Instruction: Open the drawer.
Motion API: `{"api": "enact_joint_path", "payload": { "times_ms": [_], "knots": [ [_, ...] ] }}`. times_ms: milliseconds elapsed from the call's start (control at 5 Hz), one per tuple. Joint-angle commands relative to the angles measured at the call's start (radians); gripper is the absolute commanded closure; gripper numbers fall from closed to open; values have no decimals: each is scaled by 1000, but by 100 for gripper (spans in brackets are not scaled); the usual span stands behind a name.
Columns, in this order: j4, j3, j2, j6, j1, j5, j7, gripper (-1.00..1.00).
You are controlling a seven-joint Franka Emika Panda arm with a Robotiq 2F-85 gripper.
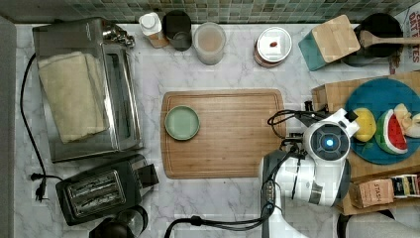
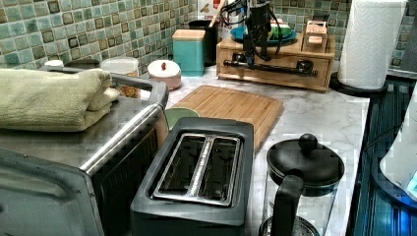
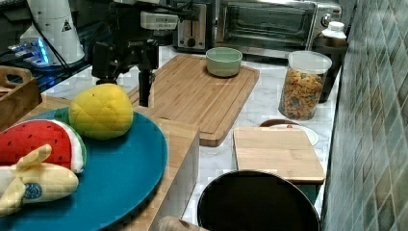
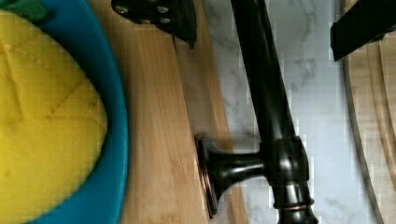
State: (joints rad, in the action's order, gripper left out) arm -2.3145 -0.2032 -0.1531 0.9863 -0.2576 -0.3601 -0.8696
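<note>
The drawer is the light-wood front of a low box at the left view's back right, and its front looks flush with the box. A long black bar handle runs across it. My gripper hangs over the handle's end on the left view's left side. In the wrist view my gripper is open. One finger is over the wooden box top, the other sits on the counter side, and the handle passes between them untouched. A handle post joins the drawer front.
A blue plate with toy fruit rests on the drawer box. The grooved cutting board with a green bowl lies just in front of the drawer. A teal box and a paper towel roll flank the drawer box.
</note>
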Motion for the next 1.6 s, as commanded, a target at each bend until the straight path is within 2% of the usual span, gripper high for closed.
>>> {"api": "enact_joint_path", "payload": {
  "times_ms": [200,800,1200,1400,1600],
  "knots": [
    [-92,10,-61,103,2,10,38,-100],
    [-65,11,-102,90,-11,25,-19,-100],
    [-61,105,-71,-26,-69,216,-212,-100],
    [-103,144,-30,-58,-49,283,-214,-100],
    [-198,175,32,6,4,315,-138,-100]
  ]
}}
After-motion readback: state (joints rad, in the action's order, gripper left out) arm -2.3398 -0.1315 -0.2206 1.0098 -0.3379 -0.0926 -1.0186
